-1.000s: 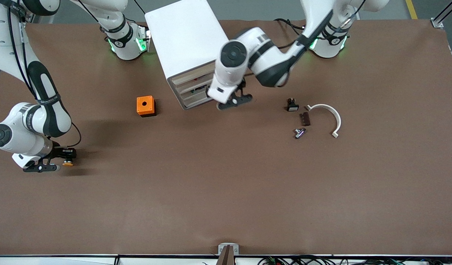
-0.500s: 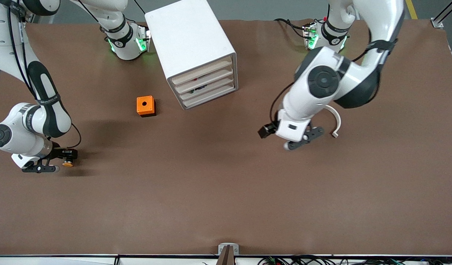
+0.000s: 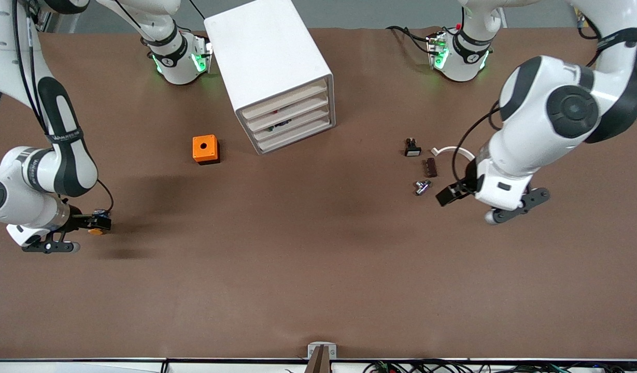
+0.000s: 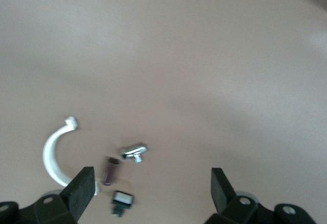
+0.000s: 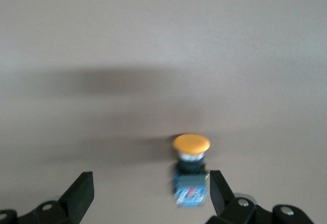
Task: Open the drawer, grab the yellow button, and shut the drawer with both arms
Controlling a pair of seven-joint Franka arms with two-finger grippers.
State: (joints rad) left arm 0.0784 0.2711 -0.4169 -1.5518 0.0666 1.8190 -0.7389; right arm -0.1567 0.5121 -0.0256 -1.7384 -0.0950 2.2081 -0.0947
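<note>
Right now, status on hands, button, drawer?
Right hand open, button on table below it. Left hand open, empty, over the table. Drawer shut. Nothing blocking.

you see a matt brown bench [image 3: 297,269], cloth-like and smooth. the cabinet [image 3: 269,62] looks smooth white plastic, the button [image 5: 191,144] cap satin plastic, the small fitting [image 4: 134,152] shiny metal, the arms [image 3: 551,119] glossy white.

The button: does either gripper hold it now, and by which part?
Nothing is held. The right gripper is open; the button lies ungripped on the table below its fingers. The left gripper is open and empty.
</note>
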